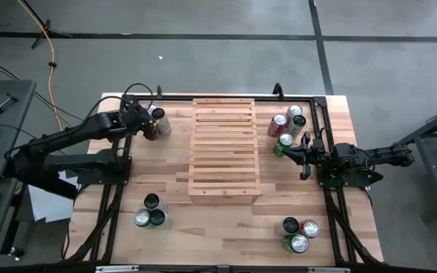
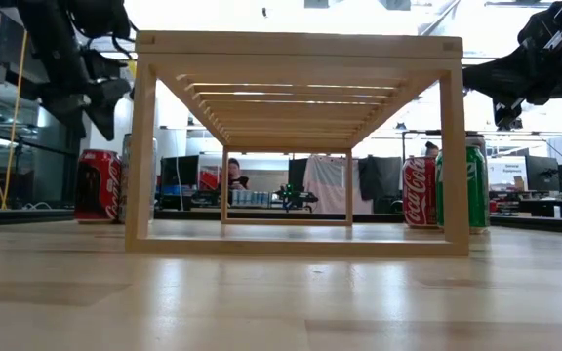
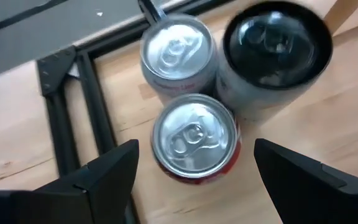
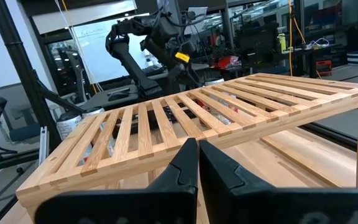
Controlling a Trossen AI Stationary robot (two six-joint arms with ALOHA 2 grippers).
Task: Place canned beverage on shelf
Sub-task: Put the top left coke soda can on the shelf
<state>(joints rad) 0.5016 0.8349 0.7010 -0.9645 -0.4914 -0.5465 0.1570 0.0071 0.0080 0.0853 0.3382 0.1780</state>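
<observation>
The shelf, a light-wood slatted rack, stands on its legs in the middle of the table. At the far left three cans stand upright in a cluster: a red one with a silver top, a silver one and a black-topped one. My left gripper hangs open above them and points steeply down. Its fingers are still above the red can without touching it. My right gripper waits shut and level at the table's right, facing the shelf.
More upright cans stand in clusters at the far right, near left and near right. Black frame rails run along the table's left and right sides. Bare tabletop lies between the shelf and each cluster.
</observation>
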